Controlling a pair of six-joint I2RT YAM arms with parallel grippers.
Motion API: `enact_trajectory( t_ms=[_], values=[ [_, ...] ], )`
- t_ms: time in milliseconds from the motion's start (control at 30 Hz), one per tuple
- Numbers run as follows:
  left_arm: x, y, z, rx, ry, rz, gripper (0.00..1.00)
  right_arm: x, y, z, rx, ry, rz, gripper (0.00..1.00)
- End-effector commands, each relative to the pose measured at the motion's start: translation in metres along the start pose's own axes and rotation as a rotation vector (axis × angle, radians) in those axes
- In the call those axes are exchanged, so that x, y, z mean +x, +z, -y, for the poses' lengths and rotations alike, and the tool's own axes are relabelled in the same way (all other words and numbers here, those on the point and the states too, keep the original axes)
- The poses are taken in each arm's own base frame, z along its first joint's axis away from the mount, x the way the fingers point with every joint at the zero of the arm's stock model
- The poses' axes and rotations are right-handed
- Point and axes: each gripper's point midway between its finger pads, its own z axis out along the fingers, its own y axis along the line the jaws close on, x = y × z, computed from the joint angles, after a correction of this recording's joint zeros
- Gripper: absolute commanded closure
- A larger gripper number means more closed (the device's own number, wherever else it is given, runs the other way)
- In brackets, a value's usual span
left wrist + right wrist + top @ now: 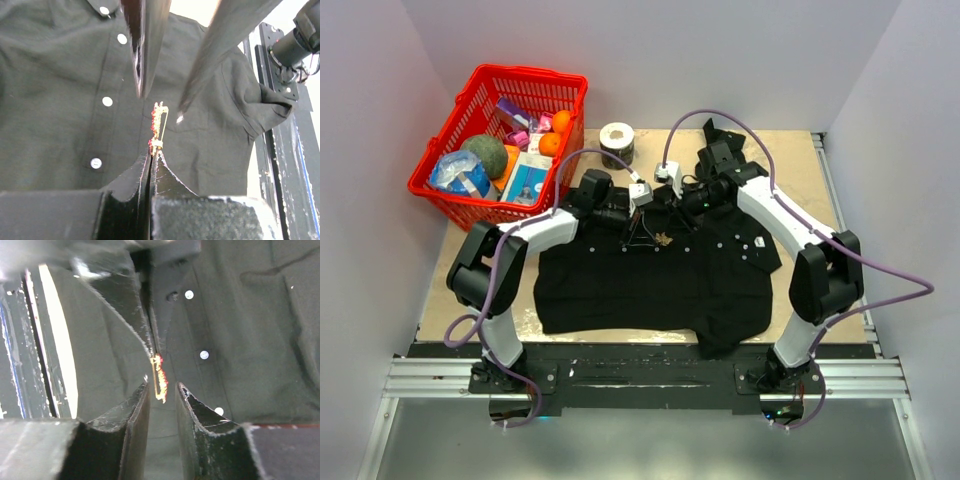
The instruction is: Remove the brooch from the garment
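We see the brooch over the middle of the shirt, by the button row. Our left claw pinches one end of it, jaws together. Our right claw, narrowly apart, straddles the other end.

No text legible. Print on packets in red basket, counter's far-left corner, too small; white label on shirt likewise.

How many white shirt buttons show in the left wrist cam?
4 white buttons on the garment, left of the brooch: top edge, just below it, mid-frame, lowest. Others may be hidden behind the right gripper.
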Motion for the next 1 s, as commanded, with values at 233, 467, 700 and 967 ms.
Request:
enact_trajectory(
  t_ms=[233,467,700,967],
  values=[
    [-0.028,-0.008,0.01,0.017,0.062,0.073,1.0,-0.015,0.004,-0.008,-0.048,-0.059,0.013,0.76],
    [-0.028,-0.007,0.008,0.02,0.058,0.072,1.0,-0.021,0.004,-0.005,-0.041,-0.059,0.026,0.87],
    [-0.027,-0.006,0.007,0.019,0.052,0.07,1.0,-0.023,0.002,-0.004,-0.033,-0.065,0.028,0.84],
    [-0.027,-0.005,0.005,0.022,0.048,0.069,1.0,-0.024,0.0,-0.005,-0.028,-0.061,0.027,0.77]
  ],
)
